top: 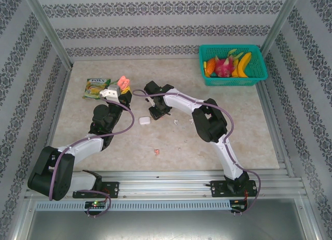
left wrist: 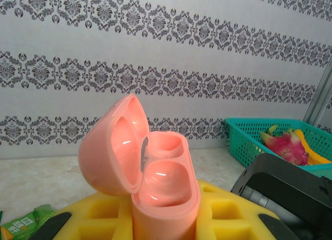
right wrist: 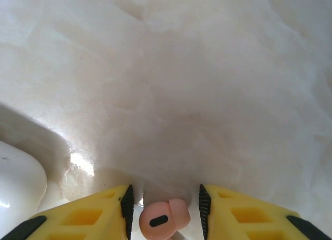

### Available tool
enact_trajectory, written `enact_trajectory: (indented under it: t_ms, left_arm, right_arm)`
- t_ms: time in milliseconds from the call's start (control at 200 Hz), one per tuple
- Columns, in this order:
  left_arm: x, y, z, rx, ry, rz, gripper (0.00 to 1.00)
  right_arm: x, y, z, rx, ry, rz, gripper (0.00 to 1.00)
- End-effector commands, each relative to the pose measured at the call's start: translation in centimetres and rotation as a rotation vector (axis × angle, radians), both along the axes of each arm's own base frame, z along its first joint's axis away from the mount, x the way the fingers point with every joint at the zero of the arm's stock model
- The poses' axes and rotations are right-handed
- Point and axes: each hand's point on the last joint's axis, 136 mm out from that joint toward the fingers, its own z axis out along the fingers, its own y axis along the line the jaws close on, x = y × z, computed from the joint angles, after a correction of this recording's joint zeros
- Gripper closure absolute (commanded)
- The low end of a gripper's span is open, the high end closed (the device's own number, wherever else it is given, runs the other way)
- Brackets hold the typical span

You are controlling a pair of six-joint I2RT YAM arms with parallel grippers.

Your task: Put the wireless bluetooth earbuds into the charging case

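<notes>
Straddling pink earbud (right wrist: 163, 220), right hand (right wrist: 165, 199) ajar; left hand (left wrist: 166, 222) clamps case (left wrist: 158, 177).

- To me the salmon-pink charging case (left wrist: 155, 188) looks like smooth, glossy plastic.
- The pink earbud (right wrist: 165, 219) looks like satin-smooth plastic.
- I read the tabletop (right wrist: 207, 94) as polished, marble-like stone.
- Fingers (right wrist: 249, 219) of the right gripper (right wrist: 164, 194) look matt yellow and foam-like.
- The white case (right wrist: 15, 188) is glossy.

camera setup
top external looks down from behind; left wrist faces the back wall (left wrist: 155, 42), close on the pink case (left wrist: 162, 190); right wrist looks down, near the tabletop (right wrist: 181, 84); first two share the basket (top: 231, 80).
</notes>
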Motion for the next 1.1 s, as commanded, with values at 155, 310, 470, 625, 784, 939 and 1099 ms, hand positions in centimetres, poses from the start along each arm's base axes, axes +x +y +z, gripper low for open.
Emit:
enact_trajectory:
  t_ms: [155,310,470,625,784,939,1099]
  left_arm:
    - [0.4,0.3,1.6,-0.022,-0.039,0.001,1.00]
    - [0.4,0.2,1.7,-0.022,-0.040,0.001,1.00]
    - [0.4,0.3,1.7,-0.024,-0.041,0.001,1.00]
    - [0.3,0.3,1.7,-0.026,-0.040,-0.002,1.00]
    - [0.3,0.2,1.8,-0.029,-0.042,-0.003,1.00]
    - [0.3,0.2,1.9,-0.033,-0.043,-0.004,1.00]
    - [0.3,0.2,2.0,-0.034,-0.044,-0.004,1.00]
  right_arm:
    - [-0.7,-1.0,-0.9,-0.057,0.028,0.004,0.63]
    - [-0.9,-1.2,-0.7,-0.061,0.030,0.003,0.63]
    - [-1.1,-1.4,-0.6,-0.068,0.029,0.002,0.63]
    - [-1.2,-1.5,-0.5,-0.068,0.028,0.000,0.65]
    - [-1.2,-1.7,-0.3,-0.070,0.024,-0.002,0.68]
    - [-1.2,-1.9,-0.1,-0.073,0.022,-0.004,0.67]
    - [-1.3,-2.2,0.0,-0.078,0.021,-0.007,0.65]
